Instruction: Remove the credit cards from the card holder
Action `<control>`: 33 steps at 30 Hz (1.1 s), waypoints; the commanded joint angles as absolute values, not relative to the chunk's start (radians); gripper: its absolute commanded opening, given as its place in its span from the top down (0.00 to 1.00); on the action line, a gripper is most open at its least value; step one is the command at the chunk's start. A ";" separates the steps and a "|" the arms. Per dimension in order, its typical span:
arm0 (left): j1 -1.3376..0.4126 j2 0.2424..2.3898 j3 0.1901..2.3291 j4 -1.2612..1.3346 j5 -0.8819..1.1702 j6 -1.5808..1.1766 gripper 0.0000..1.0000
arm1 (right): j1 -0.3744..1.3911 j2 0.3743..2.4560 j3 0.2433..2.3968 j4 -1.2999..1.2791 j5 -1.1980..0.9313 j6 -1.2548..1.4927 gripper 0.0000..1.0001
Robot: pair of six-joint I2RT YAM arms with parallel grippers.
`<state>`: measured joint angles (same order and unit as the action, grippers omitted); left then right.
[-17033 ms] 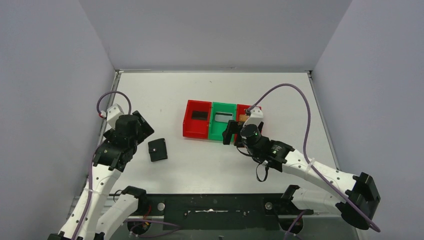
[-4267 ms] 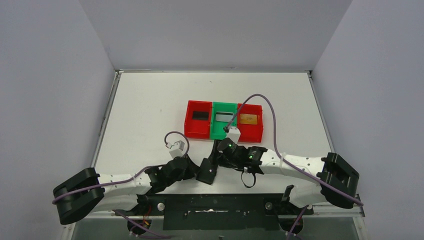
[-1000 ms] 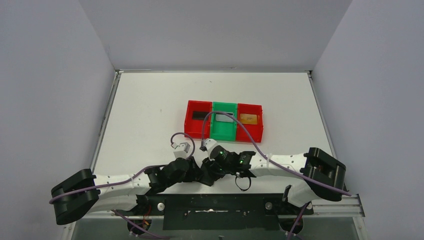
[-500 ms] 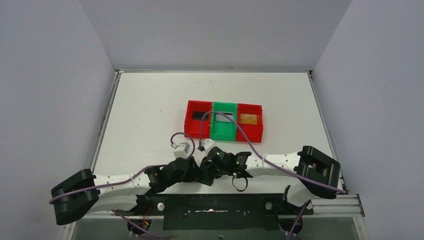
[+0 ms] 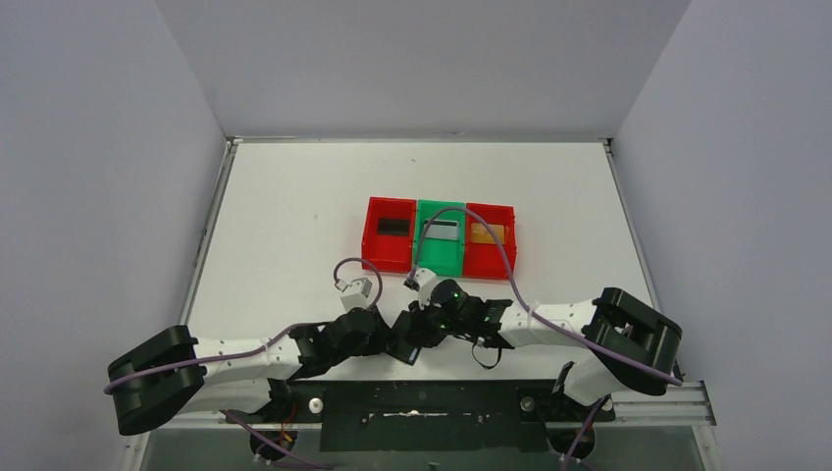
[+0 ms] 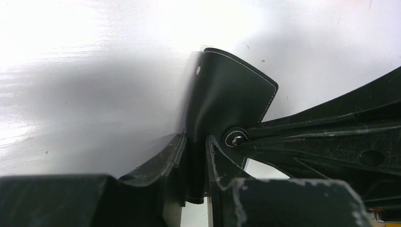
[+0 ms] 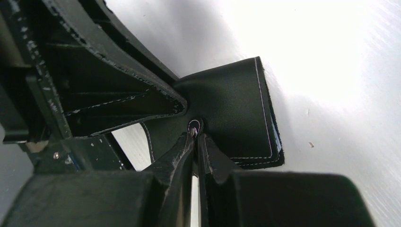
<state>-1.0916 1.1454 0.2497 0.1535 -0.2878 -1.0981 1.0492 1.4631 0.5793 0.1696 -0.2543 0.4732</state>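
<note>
I have the flat black leather card holder (image 5: 406, 341) near the white table (image 5: 294, 196) front edge, between the arms. My left gripper (image 6: 195, 165) clamps one flap's edge; my right gripper (image 7: 194, 142) pinches tight at its snap. A gold card (image 5: 488, 234) lies in the right-hand red tray (image 5: 481, 267).

card holder (image 5: 403, 343) front-ctr, red/grn trays (image 5: 439, 263) behind

1. Card holder (image 6: 227, 94): black, white edge stitching, silver snap stud.
2. Credit card (image 5: 488, 234) in right tray: gold-tan.
3. Left tray (image 5: 388, 261): red.
4. Middle tray (image 5: 439, 264): green.
5. Right tray (image 5: 487, 267): red.
6. Table (image 5: 294, 196): white.
7. Left arm (image 5: 235, 355), right arm (image 5: 559, 319): white links, black joints.
</note>
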 commanded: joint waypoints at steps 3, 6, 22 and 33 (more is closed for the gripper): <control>-1.097 1.284 0.260 0.035 -0.327 -1.153 0.94 | 1.055 1.403 0.561 0.428 -0.634 0.472 1.00; -1.097 1.323 0.276 0.018 -0.334 -1.172 0.95 | 1.043 1.397 0.548 0.454 -0.698 0.472 1.00; -1.095 1.061 0.307 -0.104 -0.393 -1.164 0.61 | 0.999 1.055 0.454 0.091 -0.187 0.663 0.63; -1.086 0.783 0.458 -0.476 -0.383 -1.192 0.47 | 1.171 0.958 0.577 -0.393 0.334 1.415 0.32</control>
<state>-1.0912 0.8547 0.3706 -0.3035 -0.3782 -1.1709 1.1137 0.9295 0.4553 -0.1486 0.0826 1.0645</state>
